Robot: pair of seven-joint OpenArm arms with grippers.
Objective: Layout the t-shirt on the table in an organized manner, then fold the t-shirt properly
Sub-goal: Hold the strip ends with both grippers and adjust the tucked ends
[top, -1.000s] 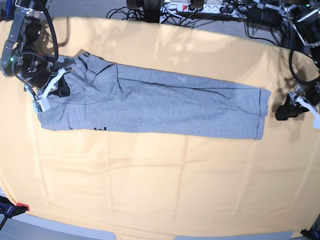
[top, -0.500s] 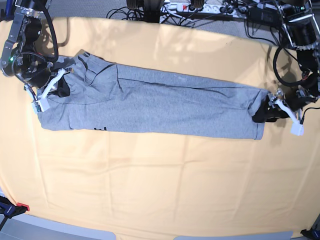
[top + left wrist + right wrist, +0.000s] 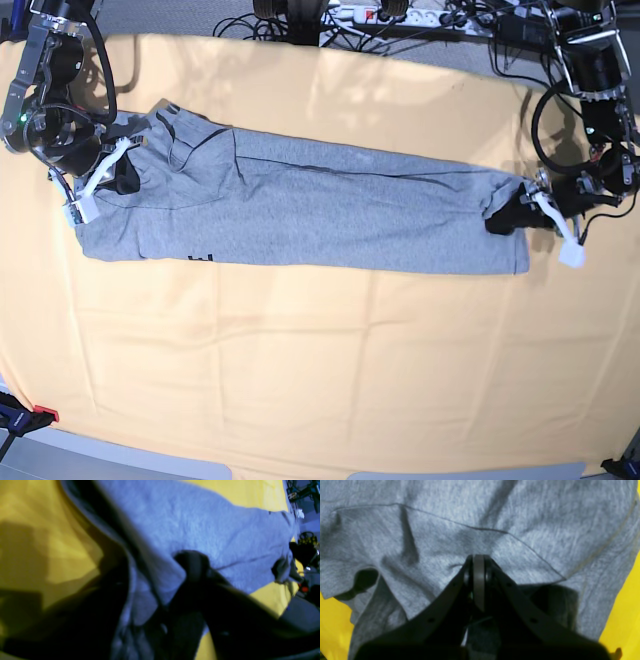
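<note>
The t-shirt point(image 3: 300, 215) lies across the far half of the table point(image 3: 320, 360) as one long grey band, already doubled lengthwise, with a scrap of its dark lettering point(image 3: 198, 258) peeping out along the near edge. Each arm has taken one short end, which looks to me like the setup for carrying one end over to meet the other. The right gripper point(image 3: 105, 178) sits at the collar end; from its own wrist camera the two jaws are pressed together over a pinch of grey fabric point(image 3: 475, 562), clenched so that the cloth cannot slip when it rises. The left gripper point(image 3: 505, 215) is at the hem end, where the edge has buckled up into a small hump against it. In the left wrist view a dark fingertip point(image 3: 192, 562) lies over the shirt with a flap of cloth tucked under it, but the picture is dim and blurred, so I cannot tell whether that pincer has closed on the hem or merely rests around it.
</note>
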